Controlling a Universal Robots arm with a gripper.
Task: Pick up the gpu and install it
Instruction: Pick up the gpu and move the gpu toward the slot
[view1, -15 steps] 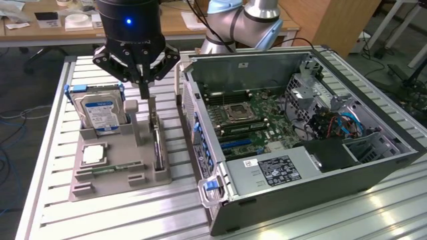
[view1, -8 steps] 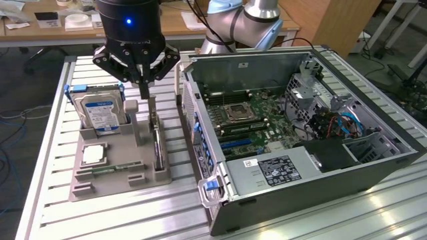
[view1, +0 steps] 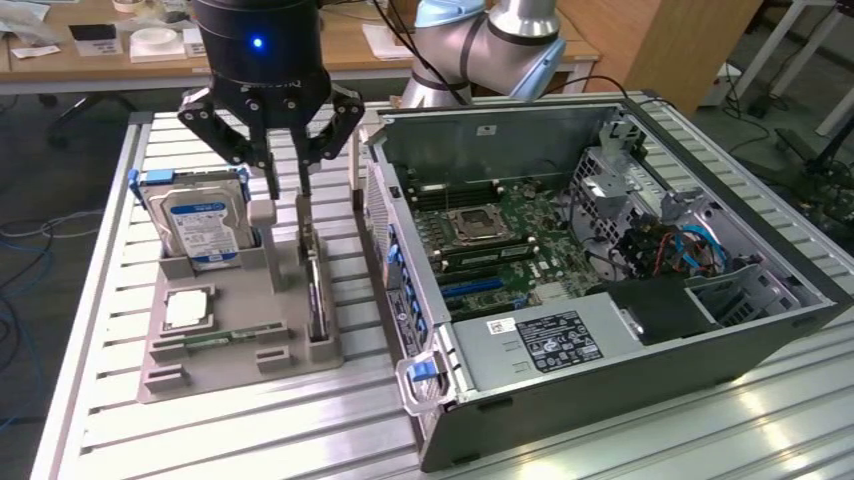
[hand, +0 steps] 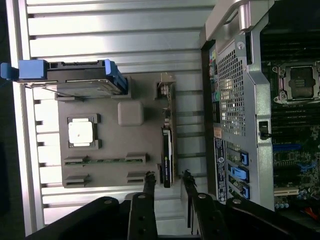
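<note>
The gpu (view1: 315, 292) stands on edge in a slot of the grey holder (view1: 227, 372), black-faced and slim. In the wrist view the gpu (hand: 167, 155) runs lengthwise, with its silvery bracket end away from the fingers. My gripper (view1: 290, 195) hangs above the holder, over the gpu's line, and touches nothing. Its two fingers are slightly apart with nothing between them. From the wrist, the gripper (hand: 167, 175) straddles the near end of the card from above.
On the same holder are a blue-labelled hard drive (view1: 200, 225), a square processor (view1: 187, 305) and a narrow green memory stick (view1: 220, 337). The open computer case (view1: 747, 330) lies on the exterior view's right, motherboard (view1: 501, 245) exposed. A slatted metal table (view1: 267, 430) carries everything.
</note>
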